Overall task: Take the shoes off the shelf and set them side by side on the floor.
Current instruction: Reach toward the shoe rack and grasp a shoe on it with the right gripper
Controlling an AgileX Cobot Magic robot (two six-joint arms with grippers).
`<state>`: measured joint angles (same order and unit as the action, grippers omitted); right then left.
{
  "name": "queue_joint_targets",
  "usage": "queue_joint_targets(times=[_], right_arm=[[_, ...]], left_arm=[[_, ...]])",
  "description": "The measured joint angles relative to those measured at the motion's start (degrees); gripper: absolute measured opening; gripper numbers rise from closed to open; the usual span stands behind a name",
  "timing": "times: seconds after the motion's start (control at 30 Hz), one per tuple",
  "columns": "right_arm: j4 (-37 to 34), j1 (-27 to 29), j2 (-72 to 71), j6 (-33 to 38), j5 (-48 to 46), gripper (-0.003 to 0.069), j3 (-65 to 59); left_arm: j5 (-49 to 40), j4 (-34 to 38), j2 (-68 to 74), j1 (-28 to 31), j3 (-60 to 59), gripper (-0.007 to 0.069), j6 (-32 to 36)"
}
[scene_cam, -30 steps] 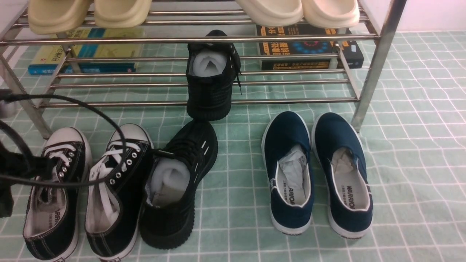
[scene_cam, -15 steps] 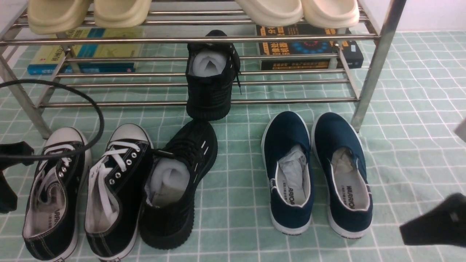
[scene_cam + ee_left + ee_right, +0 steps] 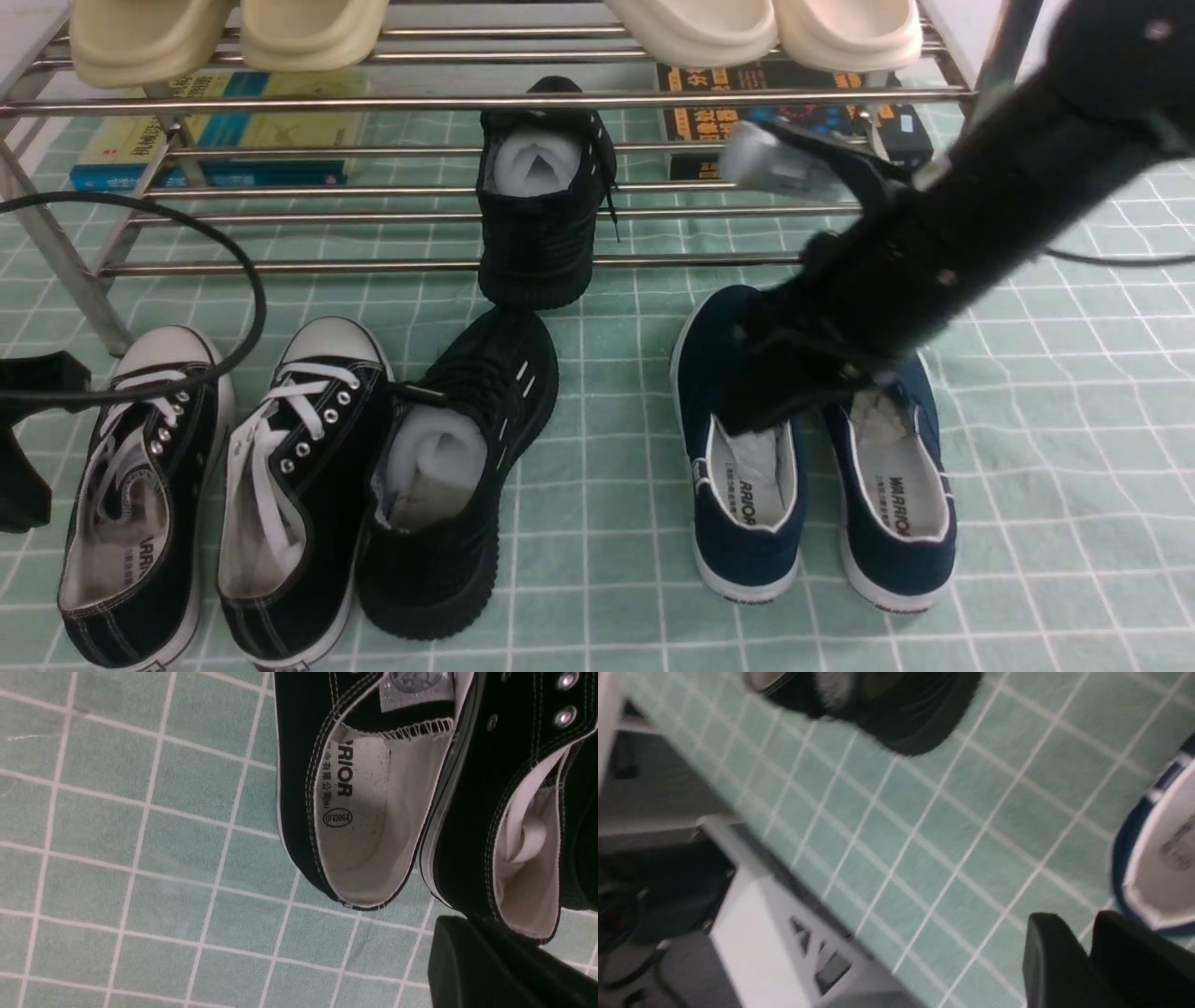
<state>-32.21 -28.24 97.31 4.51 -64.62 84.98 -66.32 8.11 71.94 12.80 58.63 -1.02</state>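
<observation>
One black mesh shoe (image 3: pixel 537 219) stands on the lower tier of the silver shelf (image 3: pixel 523 101), heel toward me, white paper inside. Its mate (image 3: pixel 457 467) lies on the green grid floor (image 3: pixel 616 523), angled, pressed against a canvas sneaker. My right arm reaches across the front; the right gripper (image 3: pixel 752 411) (image 3: pixel 1078 926) hangs over the navy slip-ons, narrowly open with nothing in it. It is blurred by motion. The left gripper (image 3: pixel 467 956) is shut and empty at the far left, beside the heels of the canvas sneakers (image 3: pixel 355 788).
Black canvas sneakers (image 3: pixel 140 485) with white toe caps sit left of the floor shoe. Navy slip-ons (image 3: pixel 896 485) sit to the right. Cream slippers (image 3: pixel 233 37) fill the top tier. Books (image 3: pixel 224 140) lie behind the shelf. A black cable (image 3: pixel 252 308) loops over the left side.
My right arm has swung in from the lower right to above the navy slip-ons. The left arm has stayed at the left edge with its cable. Both mesh shoes stayed put.
</observation>
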Motion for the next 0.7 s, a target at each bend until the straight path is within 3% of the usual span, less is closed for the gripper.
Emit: queue_joint_targets(times=[0.03, 0.13, 0.3, 0.47, 0.7], right_arm=[[5.74, -2.07, 3.22, -6.28, 0.7, 0.0237, 6.29], [13.9, -4.73, 6.85, -14.6, 2.26, 0.0309, 13.64], [23.08, -7.41, 12.78, -24.25, 11.42, 0.0428, 22.58], [25.19, -7.64, 17.85, -29.86, 25.18, 0.0514, 23.84], [25.81, -6.94, 24.01, -35.79, 37.49, 0.0533, 23.84]], left_arm=[[0.01, 0.0, 0.0, 0.0, 0.01, 0.003, 0.0], [0.05, 0.0, 0.0, 0.0, 0.01, 0.003, 0.0], [0.05, 0.0, 0.0, 0.0, 0.01, 0.0034, 0.0], [0.05, 0.05, 0.0, 0.0, 0.01, 0.0037, 0.0], [-0.41, 0.0, 0.0, 0.0, -0.01, 0.0043, 0.0]])
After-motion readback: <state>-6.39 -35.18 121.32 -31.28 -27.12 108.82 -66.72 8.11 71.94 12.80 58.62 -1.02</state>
